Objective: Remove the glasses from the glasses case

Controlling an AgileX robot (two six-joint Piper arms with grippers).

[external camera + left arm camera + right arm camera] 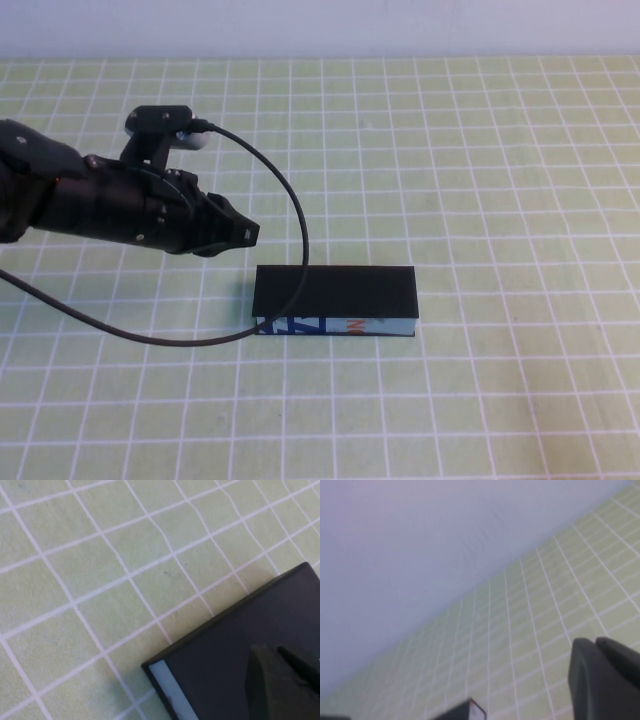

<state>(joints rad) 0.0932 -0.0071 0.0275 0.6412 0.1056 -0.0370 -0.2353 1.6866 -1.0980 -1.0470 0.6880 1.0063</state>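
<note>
- Two grippers belong to this rig, yet only the left gripper (243, 234) shows from above; its black fingers come together to a narrow point with almost no gap, and nothing is held between them.
- That tip hangs just behind the far left corner of the glasses case (335, 300), a rectangular black box with a flat lid, near it but, from the high camera, apart from it.
- From the left wrist camera a dark fingertip (280, 685) lies over the flat black lid (235, 650), with a pale strip of the case's end wall showing at the corner; whether the finger touches the lid I cannot tell.
- The lid lies shut, so the glasses are out of sight.
- The case's near side is white, printed with blue and orange, and faces the robot.
- A black cable (290, 205) loops from the left arm, curving down in front of the case's left end.
- The right gripper (605, 677) appears only in its own wrist camera as a dark blurred finger; how its jaws stand I cannot tell.
- Under everything lies a pale green mat with a white grid (520, 180).
</note>
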